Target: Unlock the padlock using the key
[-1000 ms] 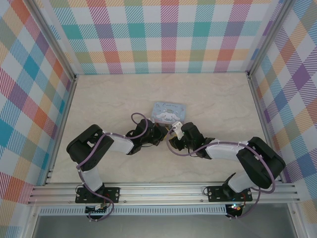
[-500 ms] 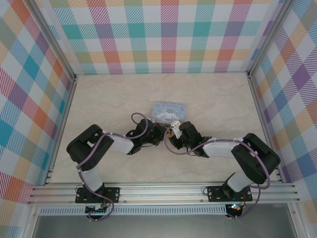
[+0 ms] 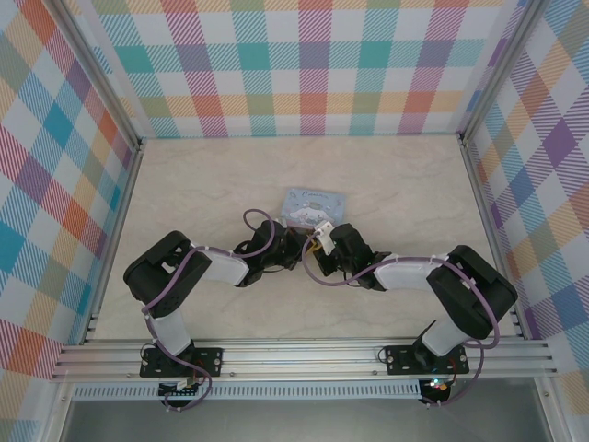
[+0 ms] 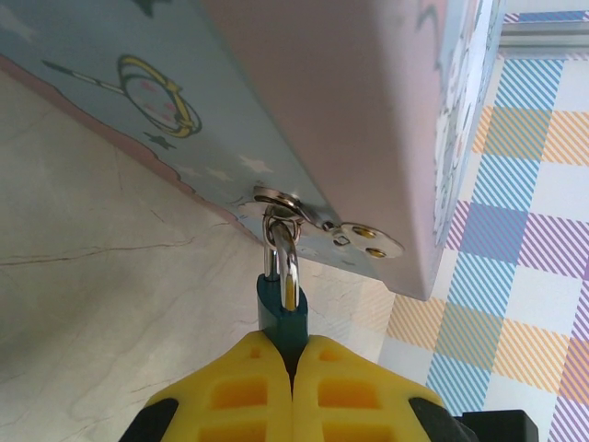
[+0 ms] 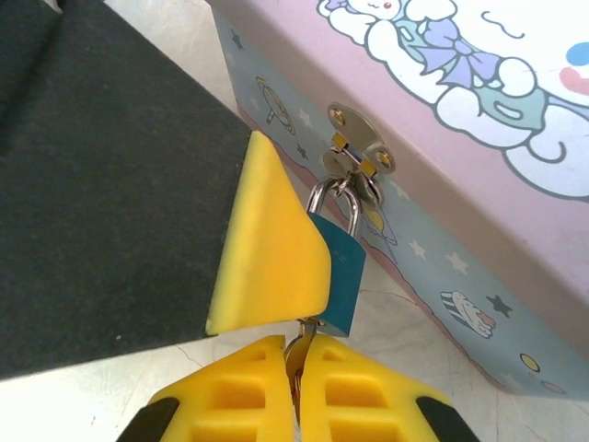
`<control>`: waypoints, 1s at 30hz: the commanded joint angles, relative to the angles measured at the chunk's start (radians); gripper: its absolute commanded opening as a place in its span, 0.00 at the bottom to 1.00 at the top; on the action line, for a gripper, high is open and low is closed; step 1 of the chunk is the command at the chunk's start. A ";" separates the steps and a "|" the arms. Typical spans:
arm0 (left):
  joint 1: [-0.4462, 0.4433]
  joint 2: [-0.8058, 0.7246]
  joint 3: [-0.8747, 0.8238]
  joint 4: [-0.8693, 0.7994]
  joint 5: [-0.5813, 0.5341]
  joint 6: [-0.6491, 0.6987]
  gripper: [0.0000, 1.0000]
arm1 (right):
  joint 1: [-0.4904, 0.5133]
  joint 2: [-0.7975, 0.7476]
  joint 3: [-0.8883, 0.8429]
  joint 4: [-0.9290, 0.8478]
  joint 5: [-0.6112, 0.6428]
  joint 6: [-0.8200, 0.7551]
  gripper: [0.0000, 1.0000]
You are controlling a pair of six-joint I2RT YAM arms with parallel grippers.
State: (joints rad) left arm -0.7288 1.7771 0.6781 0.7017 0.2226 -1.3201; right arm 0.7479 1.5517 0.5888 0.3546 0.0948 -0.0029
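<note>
The padlock [image 5: 337, 276] hangs at the front wall of the cartoon tin [image 5: 479, 138]. Its thin silver shackle [image 5: 333, 198] is threaded through the tin's hasp [image 5: 361, 145]. Its long axis runs from the hasp out away from the tin, a little tilted, with the shackle end at the tin and the base of the teal body pointing toward the right fingers [image 5: 239, 391].

The left fingers [image 4: 244, 387] are pressed together on the teal body, clamping its lower part, and the padlock sits edge-on between them. The right fingers are closed on a sliver of metal at the padlock's base, the key [image 5: 295, 352]. Whether its tip sits in the lock I cannot tell.

From above, both arms meet just in front of the tin, near the middle of the pale worktop [image 3: 202, 184].
</note>
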 commanded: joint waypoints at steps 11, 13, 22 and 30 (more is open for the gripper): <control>0.000 -0.001 -0.017 -0.034 -0.012 -0.004 0.00 | -0.067 -0.016 0.004 0.117 -0.252 0.476 0.00; 0.000 0.005 -0.021 -0.031 -0.012 -0.004 0.00 | -0.094 -0.007 -0.016 0.185 -0.314 0.560 0.00; 0.001 0.023 -0.054 -0.030 -0.033 0.001 0.00 | -0.133 0.085 -0.094 0.500 -0.424 0.814 0.00; 0.005 0.038 -0.047 -0.033 -0.025 0.007 0.00 | -0.140 0.085 -0.074 0.397 -0.430 0.782 0.02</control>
State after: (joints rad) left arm -0.7280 1.7775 0.6552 0.7399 0.1970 -1.3159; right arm 0.6090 1.6482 0.4908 0.7029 -0.2787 0.7345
